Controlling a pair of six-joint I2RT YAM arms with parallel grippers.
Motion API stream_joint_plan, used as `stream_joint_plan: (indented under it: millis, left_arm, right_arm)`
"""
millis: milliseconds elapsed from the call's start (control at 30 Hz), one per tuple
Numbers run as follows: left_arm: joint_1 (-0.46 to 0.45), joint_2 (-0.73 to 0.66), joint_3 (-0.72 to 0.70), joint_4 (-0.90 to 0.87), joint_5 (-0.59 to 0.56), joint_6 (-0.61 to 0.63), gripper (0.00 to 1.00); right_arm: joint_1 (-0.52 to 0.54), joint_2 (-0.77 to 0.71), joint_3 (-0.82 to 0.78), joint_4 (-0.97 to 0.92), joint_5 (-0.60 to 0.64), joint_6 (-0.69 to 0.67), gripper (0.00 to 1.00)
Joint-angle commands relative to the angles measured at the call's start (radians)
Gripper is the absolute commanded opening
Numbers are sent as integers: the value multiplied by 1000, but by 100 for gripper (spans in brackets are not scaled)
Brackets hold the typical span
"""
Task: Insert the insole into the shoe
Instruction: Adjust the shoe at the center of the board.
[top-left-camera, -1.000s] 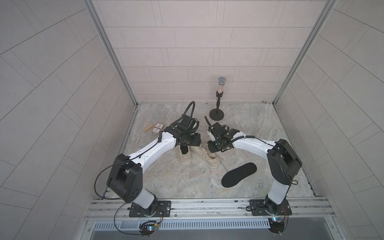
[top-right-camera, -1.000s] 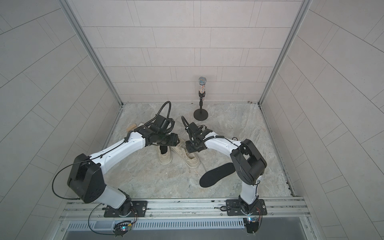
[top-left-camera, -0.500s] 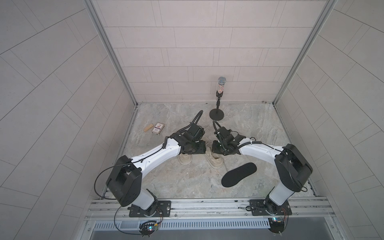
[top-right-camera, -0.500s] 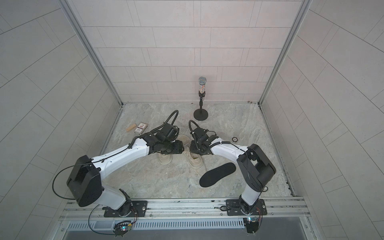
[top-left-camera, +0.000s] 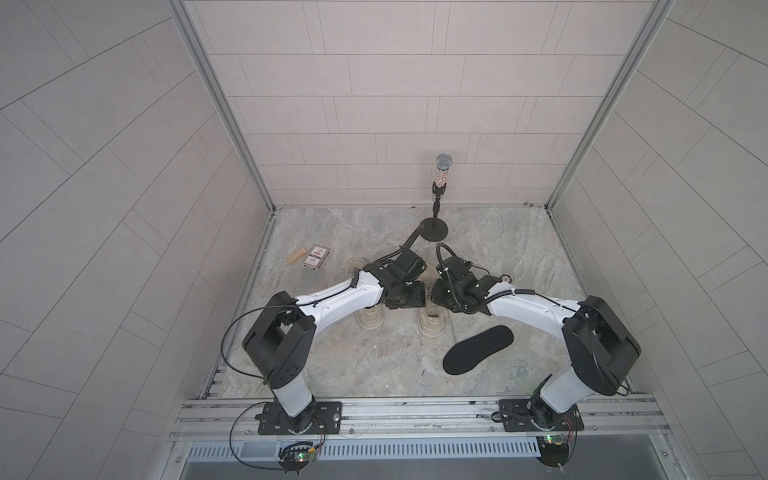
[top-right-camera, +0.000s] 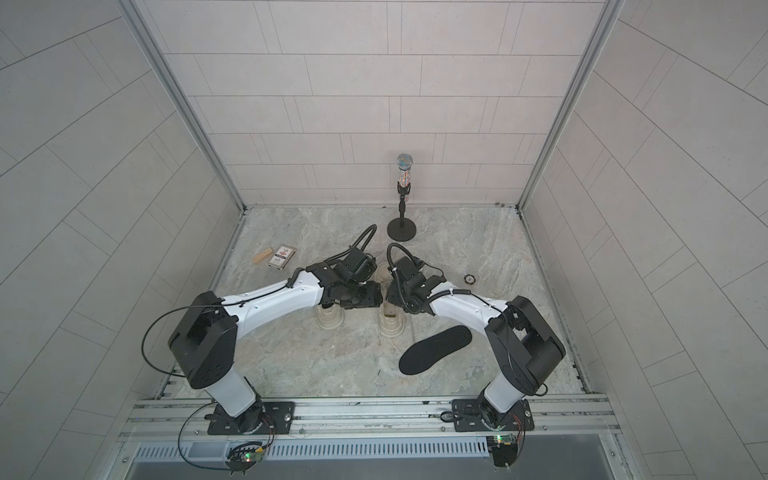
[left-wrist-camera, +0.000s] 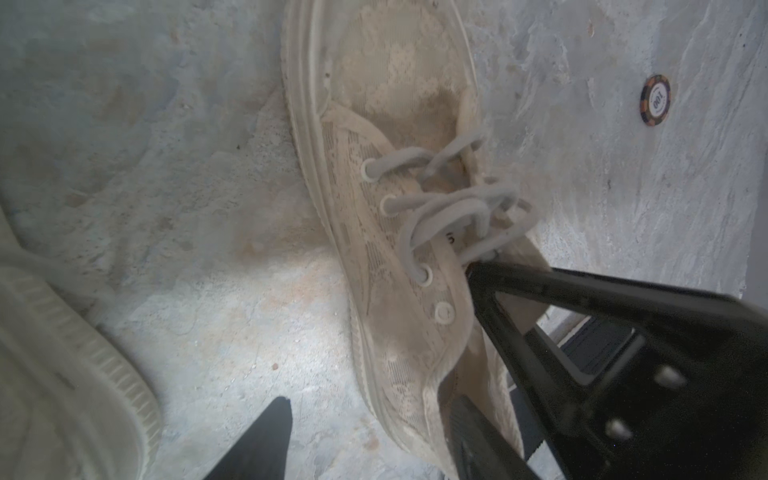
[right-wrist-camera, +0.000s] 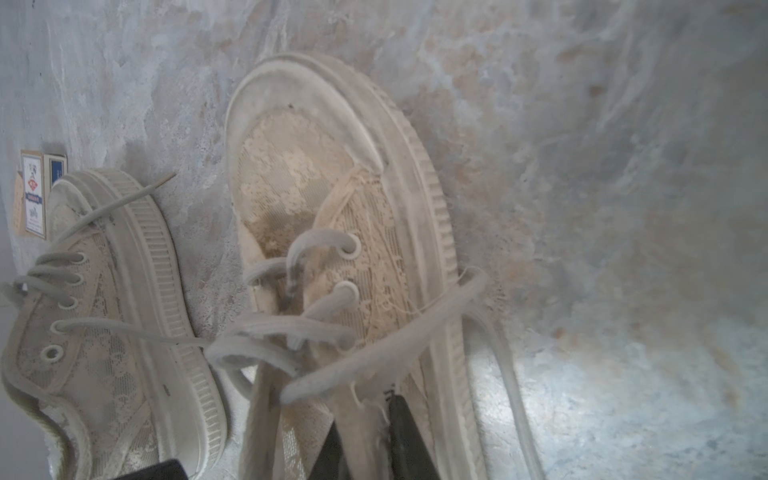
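Shoe (top-left-camera: 430, 328) now straighter: cream lace, ribbed rubber rim.

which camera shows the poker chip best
The left wrist view: the poker chip is large enough to read its 100. In both top views the poker chip is a tiny ring; the right wrist view misses it.

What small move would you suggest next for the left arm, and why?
I would probably close the left fingers on the side wall of the shoe. They stand open astride it, one finger inside the opening. The right fingers seem to pinch only the tongue, and the insole lies untouched near the right arm, so a firm left hold might free that arm to fetch it.
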Motion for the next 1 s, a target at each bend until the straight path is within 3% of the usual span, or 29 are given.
stream_joint_plan:
  millis: [0, 567, 633, 867, 967]
  left_arm:
    - [-7, 40, 53, 30, -9, -10, 66]
    - [-55, 193, 153, -21, -117, -29, 62]
    - [-28, 193, 139, -11, -125, -35, 58]
    - [70, 98, 6, 105, -72, -21, 26]
    - [90, 67, -75, 136, -73, -56, 20]
  right_arm:
    - [-23, -11, 12, -7, 0, -52, 20]
    - [-110, 27, 19, 5, -113, -104, 22]
    - [-118, 33, 24, 5, -113, -109, 21]
    - [-164, 124, 121, -40, -123, -235, 19]
    - [-165, 168, 173, -71, -119, -299, 19]
